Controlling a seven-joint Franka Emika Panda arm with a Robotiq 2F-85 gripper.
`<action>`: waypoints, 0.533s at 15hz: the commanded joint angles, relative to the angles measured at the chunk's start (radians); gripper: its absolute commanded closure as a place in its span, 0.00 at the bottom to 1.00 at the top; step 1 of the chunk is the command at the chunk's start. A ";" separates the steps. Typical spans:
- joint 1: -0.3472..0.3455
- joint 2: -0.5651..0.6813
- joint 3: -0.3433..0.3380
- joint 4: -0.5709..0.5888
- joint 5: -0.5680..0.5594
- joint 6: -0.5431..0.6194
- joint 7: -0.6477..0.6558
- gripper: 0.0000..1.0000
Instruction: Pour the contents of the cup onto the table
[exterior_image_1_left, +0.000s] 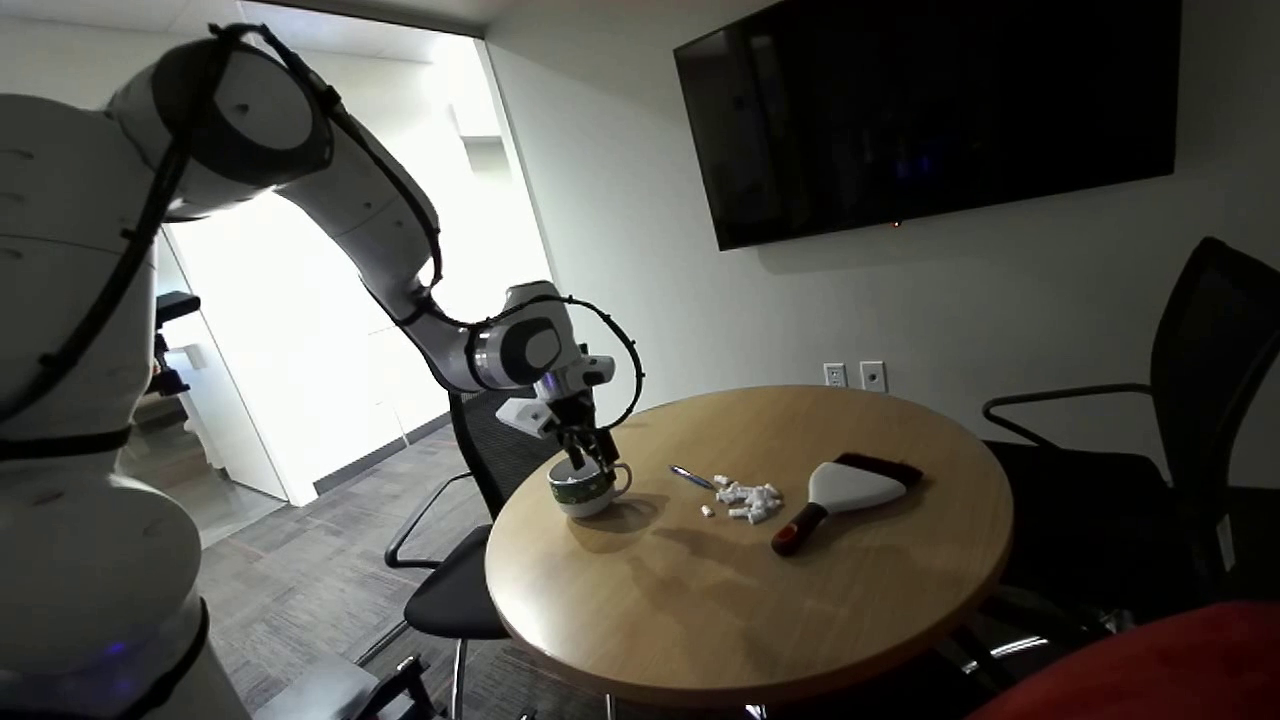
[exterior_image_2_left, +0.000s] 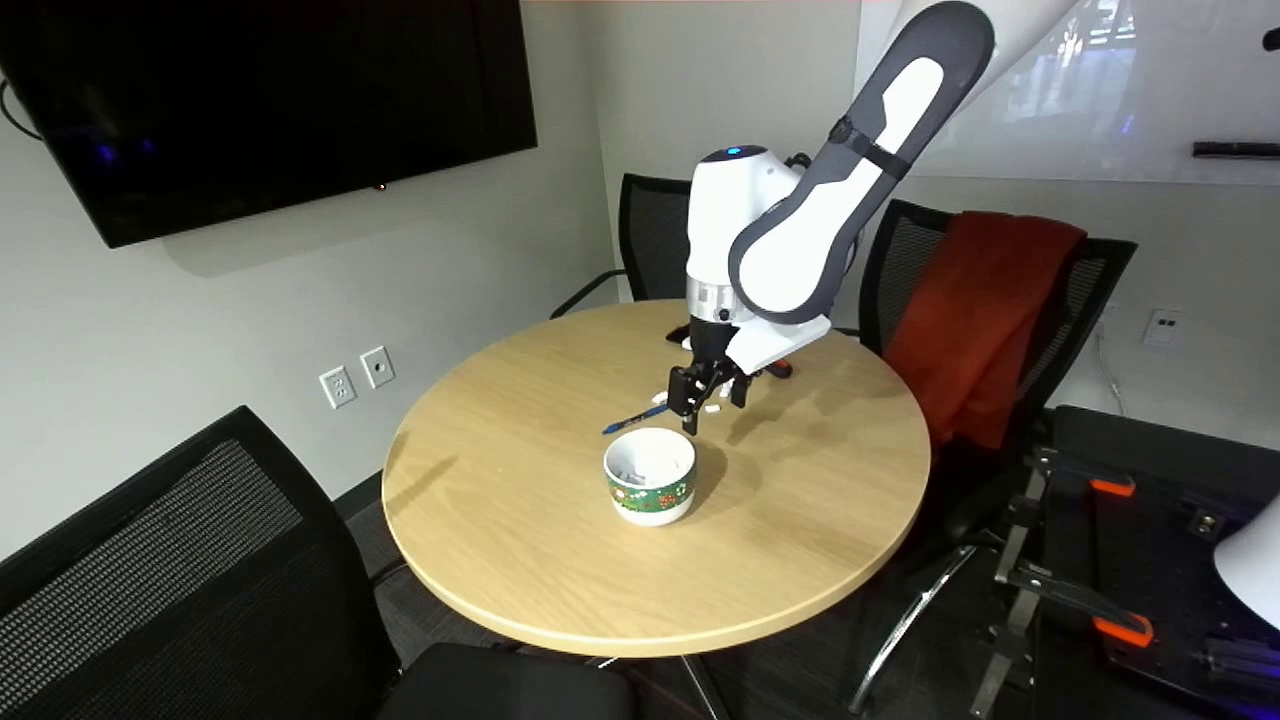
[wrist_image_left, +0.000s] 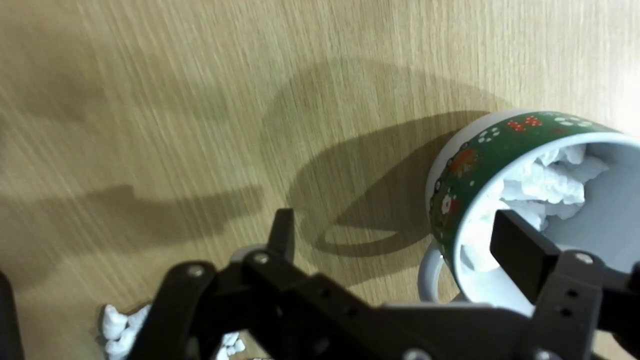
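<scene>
Cup (exterior_image_2_left: 650, 498), green floral band (wrist_image_left: 466, 170), white pieces (wrist_image_left: 547, 186) inside

The cup (exterior_image_1_left: 583, 491) is standing upright on the table (exterior_image_1_left: 700, 620), with pieces (wrist_image_left: 542, 185) lying inside it. In an exterior view, the pen (exterior_image_1_left: 692, 478), the loose bits (exterior_image_1_left: 757, 497) and the brush (exterior_image_1_left: 855, 487) are lying in turn to its right; in an exterior view, my gripper (exterior_image_2_left: 714, 411) is hanging behind the cup, above the table.

White mug (exterior_image_2_left: 650, 497) with a green floral band (wrist_image_left: 467, 165), upright on a round wood-grain table (exterior_image_2_left: 520, 560).
Its looped handle (wrist_image_left: 428, 275) juts from the side; lumpy white pieces (wrist_image_left: 547, 187) lie inside, below the rim.
</scene>
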 joint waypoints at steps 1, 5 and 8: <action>0.017 0.040 -0.021 0.036 -0.006 0.011 0.037 0.00; 0.010 0.069 -0.014 0.056 0.007 0.009 0.019 0.00; 0.009 0.086 -0.010 0.066 0.012 0.010 0.012 0.00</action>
